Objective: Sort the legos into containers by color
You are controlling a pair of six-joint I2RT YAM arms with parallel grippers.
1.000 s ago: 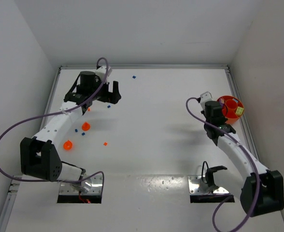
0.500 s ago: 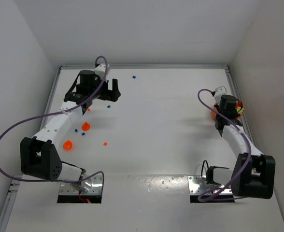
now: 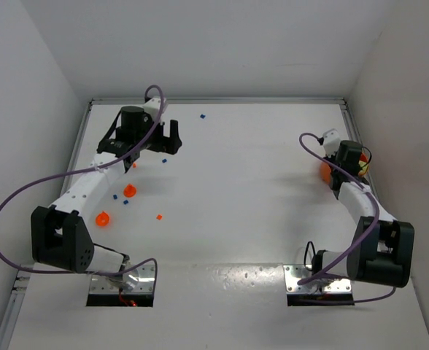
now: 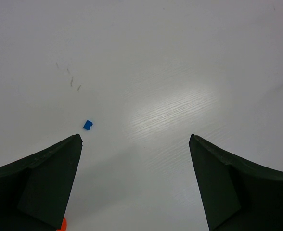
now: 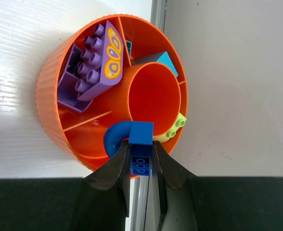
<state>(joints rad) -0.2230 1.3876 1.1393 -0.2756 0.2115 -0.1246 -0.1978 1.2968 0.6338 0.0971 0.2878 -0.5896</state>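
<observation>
Your right gripper [image 5: 140, 157] has swung to the right since a second ago. Back then it hung left of the orange bowl [image 5: 50, 103], which showed plainly from above. Now it sits over the bowl and covers most of it in the top view. Its fingers are pinching a blue brick [image 5: 140, 139], held at the bowl's near rim, just beside the round orange cup [image 5: 153, 96] standing in the middle. A purple studded piece [image 5: 91, 67] lies in one compartment of the bowl, and a lime piece [image 5: 174, 129] lies in another.

Your left gripper [image 4: 135, 139] has not moved. It hangs at the far left of the table [image 3: 236, 189] with its fingers spread wide and nothing between them. A small blue brick [image 4: 87, 125] lies on the table just ahead of its left finger.

The loose pieces lie where they lay before. Two small orange cups [image 3: 130, 191] sit beside the left arm, an orange-red brick [image 3: 159, 216] lies near them, and a blue speck [image 3: 202, 115] lies by the far edge.
</observation>
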